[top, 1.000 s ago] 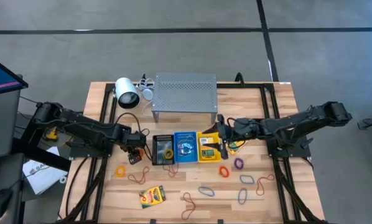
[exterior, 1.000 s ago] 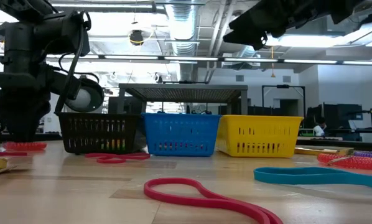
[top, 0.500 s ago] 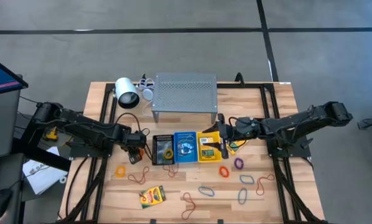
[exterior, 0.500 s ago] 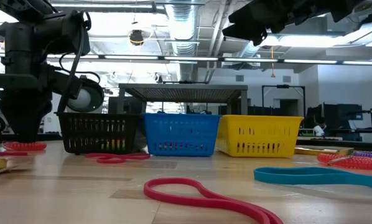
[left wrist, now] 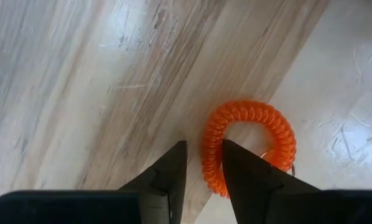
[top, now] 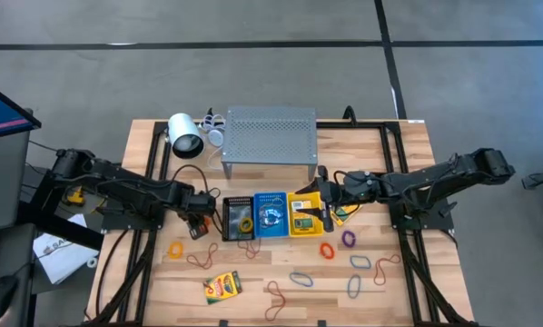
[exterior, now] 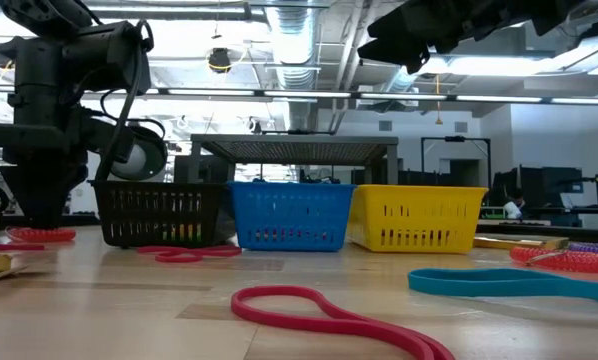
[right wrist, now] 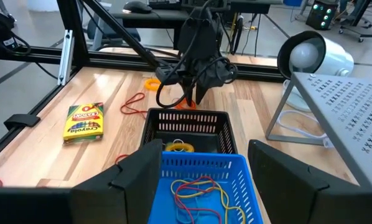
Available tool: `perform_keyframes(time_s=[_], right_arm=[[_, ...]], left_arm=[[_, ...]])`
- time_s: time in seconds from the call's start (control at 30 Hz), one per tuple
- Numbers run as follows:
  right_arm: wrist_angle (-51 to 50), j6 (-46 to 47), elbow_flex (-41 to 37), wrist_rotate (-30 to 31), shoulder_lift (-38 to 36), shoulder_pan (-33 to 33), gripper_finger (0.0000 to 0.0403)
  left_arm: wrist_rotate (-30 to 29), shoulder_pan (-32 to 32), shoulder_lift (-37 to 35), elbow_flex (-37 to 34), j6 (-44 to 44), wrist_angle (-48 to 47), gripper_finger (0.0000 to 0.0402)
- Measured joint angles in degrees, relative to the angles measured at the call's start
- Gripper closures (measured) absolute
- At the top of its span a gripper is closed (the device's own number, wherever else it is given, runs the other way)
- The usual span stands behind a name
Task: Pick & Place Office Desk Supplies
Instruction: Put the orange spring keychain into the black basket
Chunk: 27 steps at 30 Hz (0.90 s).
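An orange coiled loop (left wrist: pixel 251 140) lies flat on the wood just left of the black basket (top: pixel 237 219). My left gripper (left wrist: pixel 203 163) points down at it, fingers close together, one on each side of the coil's near strand. Over the blue basket (right wrist: pixel 198 180) and the yellow basket (top: pixel 303 216), my right gripper (right wrist: pixel 201 180) hangs part open with nothing between its fingers. A crayon box (top: pixel 222 287) lies near the front edge. Loose bands lie on the table: orange (top: pixel 174 248), red (top: pixel 202 260), purple (top: pixel 348 239). My left gripper comes from above, pointing down, with one strand of the coiled loop (left wrist: pixel 212 149) between its two fingers. One finger (left wrist: pixel 242 171) stands right against that strand, and a strip of bare wood shows beside the other. Whether the fingers press the coil I cannot tell. The coil lies on the table.
A grey perforated shelf (top: pixel 270 134) stands behind the three baskets, with a white cylinder (top: pixel 184 136) to its left. More bands lie front right (top: pixel 360 262) and a red loop (exterior: pixel 329 315) near the front edge. Bands and a yellow thing lie inside the baskets.
My left gripper has not shifted sideways, staying low over the orange coiled loop. The coil has stayed on the table.
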Motion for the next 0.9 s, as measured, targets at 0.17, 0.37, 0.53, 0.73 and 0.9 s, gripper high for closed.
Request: perform_keyframes(time_s=[0.17, 0.37, 0.53, 0.73, 0.9], right_arm=[[-0.01, 0.0, 0.0, -0.01, 0.0, 0.0, 0.0168], [-0.01, 0.0, 0.0, -0.01, 0.0, 0.0, 0.0168], [-0.01, 0.0, 0.0, -0.01, 0.0, 0.0, 0.0168], [-0.01, 0.02, 0.0, -0.01, 0.0, 0.0, 0.0168], [-0.01, 0.04, 0.0, 0.0, 0.0, 0.0, 0.0168]], left_arm=[[0.15, 0.04, -1.97, -0.24, 0.39, -0.17, 0.036], [2.99, 0.02, -2.78, -0.24, 1.81, 0.48, 0.0387], [6.67, -0.02, -2.78, -0.26, 1.82, 0.48, 0.0397], [7.76, -0.02, -4.06, -0.35, 1.82, -0.65, 0.0398], [7.69, -0.02, -7.86, -0.35, 1.82, -0.61, 0.0398]])
